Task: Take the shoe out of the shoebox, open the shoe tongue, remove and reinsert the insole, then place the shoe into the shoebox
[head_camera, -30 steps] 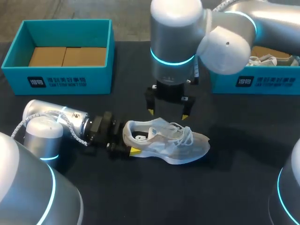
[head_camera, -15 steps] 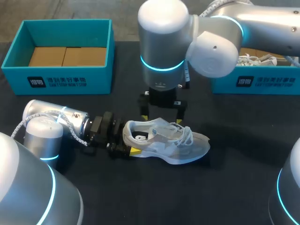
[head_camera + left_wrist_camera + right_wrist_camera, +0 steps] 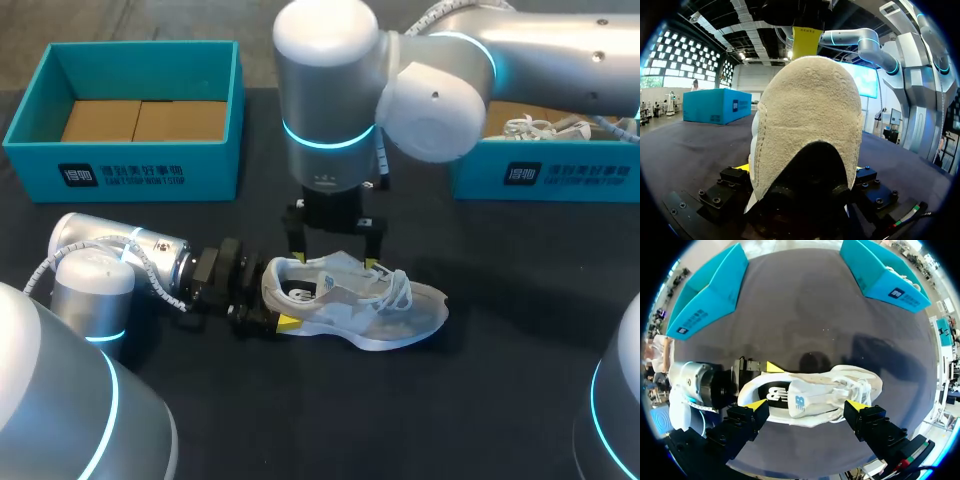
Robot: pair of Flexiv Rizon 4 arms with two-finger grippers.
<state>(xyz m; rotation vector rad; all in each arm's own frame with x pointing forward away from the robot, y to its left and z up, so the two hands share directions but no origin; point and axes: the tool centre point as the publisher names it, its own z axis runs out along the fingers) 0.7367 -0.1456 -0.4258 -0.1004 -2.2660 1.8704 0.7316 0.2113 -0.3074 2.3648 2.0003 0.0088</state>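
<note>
while shoe (image 3: 352, 308) stays held, right gripper (image 3: 332, 256) lower

White shoe (image 3: 350, 300) upright on its sole, centre of worktop (image 3: 300, 420), toe pointing R, w/ dark insole (image 3: 771, 393) inside. Teal shoebox (image 3: 200, 175) open, back L, well apart.

The heel of the shoe (image 3: 810, 115) blocks most of the left wrist view; the right arm (image 3: 520, 50) and the frame's edge cut off the right-hand shoebox (image 3: 545, 175).
</note>
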